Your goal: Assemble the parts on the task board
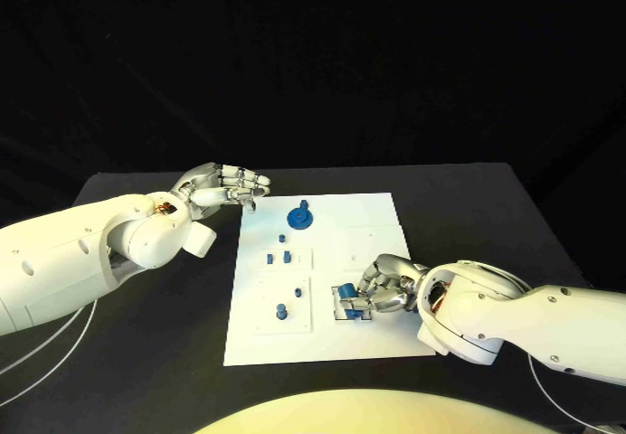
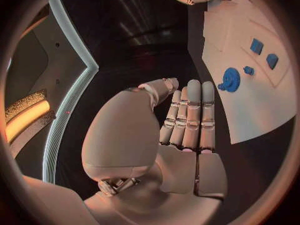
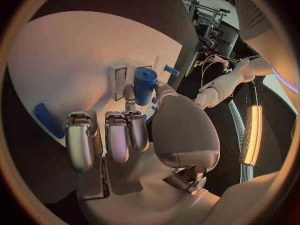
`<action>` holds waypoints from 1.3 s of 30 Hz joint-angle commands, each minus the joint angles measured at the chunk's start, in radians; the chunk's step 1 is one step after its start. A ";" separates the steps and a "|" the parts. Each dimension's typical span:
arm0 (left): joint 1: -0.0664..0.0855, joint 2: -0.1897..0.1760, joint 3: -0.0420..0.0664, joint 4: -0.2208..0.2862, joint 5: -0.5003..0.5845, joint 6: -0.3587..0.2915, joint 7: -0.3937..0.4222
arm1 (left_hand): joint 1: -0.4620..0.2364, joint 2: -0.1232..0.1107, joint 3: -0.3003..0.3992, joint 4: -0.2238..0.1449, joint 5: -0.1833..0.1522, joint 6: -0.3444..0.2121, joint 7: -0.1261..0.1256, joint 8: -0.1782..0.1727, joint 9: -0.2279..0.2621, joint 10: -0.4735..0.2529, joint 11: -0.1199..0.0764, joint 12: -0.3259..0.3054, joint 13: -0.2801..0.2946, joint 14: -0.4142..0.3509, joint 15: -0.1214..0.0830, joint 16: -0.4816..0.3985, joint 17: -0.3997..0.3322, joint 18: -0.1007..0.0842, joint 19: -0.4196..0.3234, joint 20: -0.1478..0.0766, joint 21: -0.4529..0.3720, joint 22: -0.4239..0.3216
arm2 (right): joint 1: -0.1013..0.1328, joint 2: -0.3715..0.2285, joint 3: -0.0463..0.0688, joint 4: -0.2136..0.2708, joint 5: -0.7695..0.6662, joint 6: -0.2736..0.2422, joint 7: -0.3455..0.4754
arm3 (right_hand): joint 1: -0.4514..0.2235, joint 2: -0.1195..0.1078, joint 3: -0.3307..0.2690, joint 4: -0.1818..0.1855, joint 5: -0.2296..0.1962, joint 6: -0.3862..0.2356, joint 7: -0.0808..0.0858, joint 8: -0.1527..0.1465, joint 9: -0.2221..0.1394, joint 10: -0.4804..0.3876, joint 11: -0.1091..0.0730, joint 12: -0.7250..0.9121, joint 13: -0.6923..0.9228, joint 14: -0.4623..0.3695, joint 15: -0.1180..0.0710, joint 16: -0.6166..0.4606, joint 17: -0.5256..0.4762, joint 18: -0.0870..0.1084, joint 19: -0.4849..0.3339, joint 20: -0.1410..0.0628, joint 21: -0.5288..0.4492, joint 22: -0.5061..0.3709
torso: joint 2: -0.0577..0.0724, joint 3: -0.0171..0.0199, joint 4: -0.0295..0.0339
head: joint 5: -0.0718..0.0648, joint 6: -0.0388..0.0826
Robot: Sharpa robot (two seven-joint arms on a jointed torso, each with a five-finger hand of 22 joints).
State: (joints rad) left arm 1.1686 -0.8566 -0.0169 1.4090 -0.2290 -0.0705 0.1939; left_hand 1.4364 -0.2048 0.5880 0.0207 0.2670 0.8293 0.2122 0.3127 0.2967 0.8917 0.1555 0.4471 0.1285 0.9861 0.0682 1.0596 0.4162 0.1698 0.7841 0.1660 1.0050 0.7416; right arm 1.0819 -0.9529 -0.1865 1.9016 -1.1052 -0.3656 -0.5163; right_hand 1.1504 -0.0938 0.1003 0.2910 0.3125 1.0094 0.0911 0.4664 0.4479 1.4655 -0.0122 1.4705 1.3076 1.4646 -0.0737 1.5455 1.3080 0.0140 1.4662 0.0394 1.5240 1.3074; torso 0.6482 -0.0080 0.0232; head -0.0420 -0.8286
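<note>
Nearest, at approx 5 o'clock on the black bench [image 1: 156,362], the right hand [image 1: 378,287] sits low over the near right part of the white task board [image 1: 378,348], fingers [image 3: 119,135] curled down round a small blue part [image 1: 347,302]; wrist view shows a blue cylinder [image 3: 144,84] standing just by the thumb, but whether it's actually clamped or only touched, can't tell. A flat blue piece [image 3: 47,120] lies on the board beside that hand's outer finger. Left of it, mid board, a blue peg [image 1: 280,313] stands in a recessed square, another small part [image 1: 298,293] just beyond it, then a pair of blue blocks [image 1: 277,259] in the next square. Further on, toward 12 o'clock, a blue gear [image 1: 298,217] lies on the board's far half. Farthest, at approx 10 o'clock, the left hand [image 1: 224,190] hovers just off the board's far left corner, fingers close together and bent, nothing in them.
</note>
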 commanded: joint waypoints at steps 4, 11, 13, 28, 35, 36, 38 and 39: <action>0.001 0.001 0.001 0.003 0.007 0.015 0.003 | -0.009 0.003 -0.002 0.000 0.006 -0.004 0.010 -0.001 0.001 -0.005 -0.001 0.003 -0.001 0.002 0.006 -0.005 -0.001 0.015 -0.008 0.002 -0.004 -0.002 | -0.002 0.009 -0.001 -0.005 -0.032 0.004 -0.002 | -0.070 -0.021 -0.053 0.001 -0.071 0.022 -0.035 0.010 0.014 0.048 -0.004 -0.009 0.179 0.092 -0.004 0.002 0.192 -0.005 0.092 -0.009 0.003 0.252 | 0.000 -0.0007 0.0009 | 0.001 0.002; 0.001 0.000 0.001 0.003 0.007 0.015 0.002 | -0.011 0.004 -0.001 0.000 0.006 -0.004 0.010 -0.001 0.001 -0.006 -0.001 0.005 -0.002 0.002 0.006 -0.006 -0.002 0.015 -0.007 0.002 -0.006 -0.003 | -0.002 0.014 -0.001 -0.015 -0.059 -0.014 -0.005 | -0.149 -0.036 -0.213 0.007 -0.252 0.006 -0.032 0.022 0.032 0.043 -0.001 -0.021 0.175 0.092 -0.002 0.001 0.189 -0.004 0.091 -0.007 -0.001 0.251 | 0.000 -0.0010 0.0012 | 0.001 0.003; 0.001 0.000 0.001 0.003 0.007 0.015 0.002 | -0.011 0.004 -0.001 0.000 0.006 -0.004 0.010 -0.001 0.001 -0.006 -0.001 0.005 -0.002 0.002 0.006 -0.006 -0.002 0.015 -0.007 0.002 -0.006 -0.003 | -0.002 0.015 -0.001 -0.017 -0.065 -0.014 -0.006 | -0.155 -0.045 -0.229 0.007 -0.257 0.004 -0.031 0.023 0.034 0.042 -0.001 -0.024 0.174 0.092 -0.002 0.001 0.189 -0.004 0.090 -0.007 -0.003 0.250 | 0.000 -0.0008 0.0012 | 0.001 0.003; 0.001 -0.003 0.001 0.003 0.007 0.015 0.001 | -0.011 0.004 -0.001 0.000 0.006 -0.004 0.010 -0.001 0.001 -0.006 -0.001 0.005 -0.002 0.002 0.006 -0.006 -0.002 0.015 -0.007 0.002 -0.006 -0.003 | -0.002 -0.015 -0.001 0.009 -0.082 -0.001 0.042 | -0.029 0.025 -0.214 -0.001 -0.163 -0.002 -0.032 0.028 0.043 0.047 -0.001 -0.017 0.182 0.093 -0.002 0.003 0.196 -0.006 0.093 -0.007 0.006 0.252 | 0.000 0.0009 0.0001 | 0.005 0.004; 0.001 -0.005 0.000 0.002 0.007 0.015 0.001 | -0.011 0.004 -0.001 0.000 0.006 -0.004 0.010 -0.001 0.001 -0.006 -0.001 0.005 -0.002 0.002 0.006 -0.006 -0.002 0.015 -0.007 0.002 -0.006 -0.003 | -0.002 -0.047 -0.001 0.042 -0.080 0.032 0.061 | 0.053 0.014 -0.224 -0.005 -0.153 -0.001 -0.033 0.027 0.043 0.050 -0.003 -0.014 0.186 0.094 -0.003 0.004 0.201 -0.007 0.095 -0.007 0.013 0.254 | 0.000 0.0003 -0.0011 | 0.005 0.004; 0.001 -0.005 0.000 0.002 0.007 0.016 0.001 | -0.011 0.004 -0.001 0.000 0.006 -0.004 0.010 -0.001 0.001 -0.006 -0.001 0.005 -0.002 0.002 0.006 -0.006 -0.002 0.015 -0.007 0.002 -0.006 -0.003 | -0.002 -0.049 -0.001 0.044 -0.080 0.035 0.062 | 0.059 0.014 -0.225 -0.005 -0.153 -0.001 -0.033 0.027 0.043 0.050 -0.003 -0.013 0.186 0.095 -0.003 0.005 0.203 -0.008 0.095 -0.008 0.015 0.255 | 0.000 0.0004 -0.0012 | 0.005 0.004; 0.001 -0.005 0.000 0.002 0.007 0.016 0.001 | -0.011 0.004 -0.001 0.000 0.006 -0.004 0.010 -0.001 0.001 -0.006 -0.001 0.005 -0.002 0.002 0.006 -0.006 -0.002 0.015 -0.007 0.002 -0.006 -0.003 | -0.002 -0.054 -0.001 0.047 -0.080 0.045 0.063 | 0.069 0.012 -0.226 -0.005 -0.154 0.000 -0.034 0.027 0.044 0.050 -0.003 -0.013 0.187 0.095 -0.003 0.005 0.203 -0.008 0.096 -0.008 0.016 0.255 | 0.000 0.0003 -0.0001 | 0.004 0.004; 0.001 -0.005 0.000 0.002 0.007 0.016 0.000 | -0.011 0.004 -0.001 0.000 0.006 -0.004 0.010 -0.001 0.001 -0.006 -0.001 0.005 -0.002 0.002 0.006 -0.006 -0.002 0.015 -0.007 0.002 -0.006 -0.003 | -0.002 -0.055 -0.001 0.048 -0.080 0.048 0.063 | 0.069 0.012 -0.226 -0.005 -0.154 0.000 -0.034 0.027 0.044 0.050 -0.003 -0.013 0.187 0.095 -0.003 0.005 0.203 -0.008 0.096 -0.008 0.016 0.255 | 0.000 0.0002 0.0001 | 0.004 0.003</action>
State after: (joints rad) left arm 1.1686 -0.8622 -0.0172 1.4089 -0.2284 -0.0691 0.1899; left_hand 1.4325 -0.2009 0.5880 0.0207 0.2670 0.8293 0.2122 0.3126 0.2967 0.8918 0.1555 0.4471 0.1274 0.9861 0.0682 1.0596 0.4148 0.1698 0.7841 0.1660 1.0051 0.7394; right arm 1.0808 -1.0067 -0.1872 1.9456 -1.1738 -0.3583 -0.4802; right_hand 1.2096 -0.0856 -0.1194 0.2868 0.1569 1.0136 0.0617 0.4876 0.4902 1.4648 -0.0127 1.4512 1.3075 1.4646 -0.0737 1.5454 1.3075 0.0141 1.4662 0.0394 1.5355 1.3079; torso 0.6480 -0.0073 0.0222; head -0.0367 -0.8247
